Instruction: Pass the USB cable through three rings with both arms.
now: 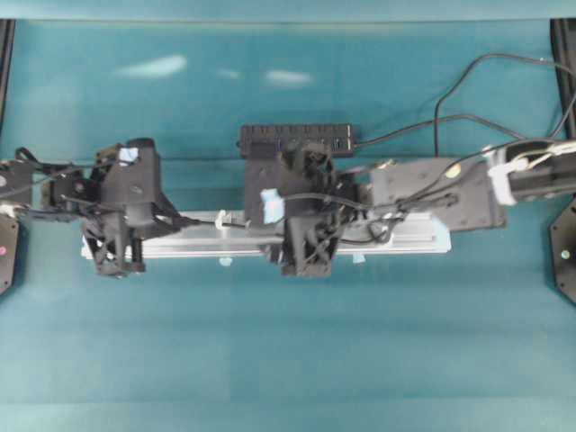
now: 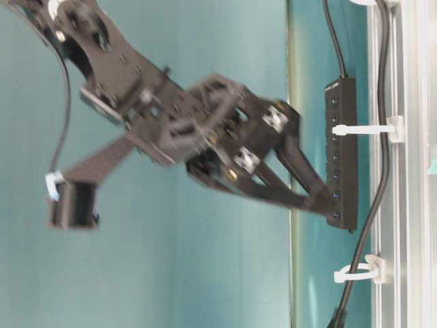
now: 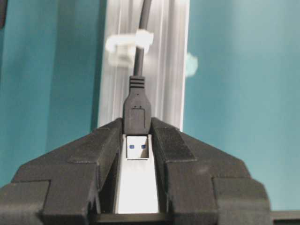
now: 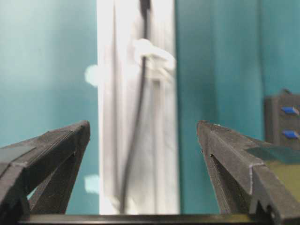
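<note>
- The left gripper clenches the dark plug of the USB cable, its metal tip with blue insert showing between the two jaws in the left wrist view.
- From the plug the thin black cable runs along the silver aluminium rail and through a whitish translucent ring just beyond the jaws.
- The right gripper hangs released over the rail, its jaws spread wide with nothing between them; the cable lies on the rail below and passes a blurred whitish ring farther on.
- The table-level view shows the cable threaded through two more of the rings, each standing on the rail's edge.
- A black multi-port hub lies on the teal table just behind the rail, its own cable trailing off to the right.
- Overhead, the left arm sits at the rail's left end and the right arm near its middle.
</note>
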Motion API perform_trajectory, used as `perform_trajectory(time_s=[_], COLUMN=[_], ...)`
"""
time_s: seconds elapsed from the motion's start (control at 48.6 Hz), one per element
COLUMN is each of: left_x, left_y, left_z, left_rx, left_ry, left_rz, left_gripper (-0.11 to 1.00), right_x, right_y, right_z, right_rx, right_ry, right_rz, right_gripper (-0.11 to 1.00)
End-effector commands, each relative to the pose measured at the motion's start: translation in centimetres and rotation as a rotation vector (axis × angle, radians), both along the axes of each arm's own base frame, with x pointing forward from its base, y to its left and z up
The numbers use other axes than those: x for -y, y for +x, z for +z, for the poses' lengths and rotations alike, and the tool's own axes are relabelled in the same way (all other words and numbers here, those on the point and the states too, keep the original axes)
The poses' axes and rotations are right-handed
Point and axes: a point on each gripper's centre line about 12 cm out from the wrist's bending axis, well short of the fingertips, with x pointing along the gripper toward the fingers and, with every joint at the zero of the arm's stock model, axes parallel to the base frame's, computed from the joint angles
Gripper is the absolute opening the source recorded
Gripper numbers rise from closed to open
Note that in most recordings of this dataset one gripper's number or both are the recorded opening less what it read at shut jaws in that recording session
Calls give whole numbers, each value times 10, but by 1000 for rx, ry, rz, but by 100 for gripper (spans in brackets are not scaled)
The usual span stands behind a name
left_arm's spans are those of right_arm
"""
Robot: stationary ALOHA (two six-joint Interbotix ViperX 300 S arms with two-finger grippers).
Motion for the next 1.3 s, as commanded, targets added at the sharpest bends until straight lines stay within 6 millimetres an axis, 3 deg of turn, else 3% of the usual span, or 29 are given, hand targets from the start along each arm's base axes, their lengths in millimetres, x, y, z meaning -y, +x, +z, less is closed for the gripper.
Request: perform_trajectory(time_s=[0.0,0.556,0.823,1.276], left_x=[1,2,1,2], left_y=[-2,-9,-6,-6], left_z=[10,43,46,46], left_rx=[32,148,160,160], left_ry=[5,17,19,18], left_rz=[-5,-8,-7,-8], left_gripper=[22,22,22,22], right_x=[2,8,6,2], right_y=[-5,-44,-58,-58], right_z=[20,68,71,73], right_rx=[48,174,254,294], right_ry=[3,-4,2,9], right_rz=[-10,-22,-6,6], right_gripper=[93,93,93,93])
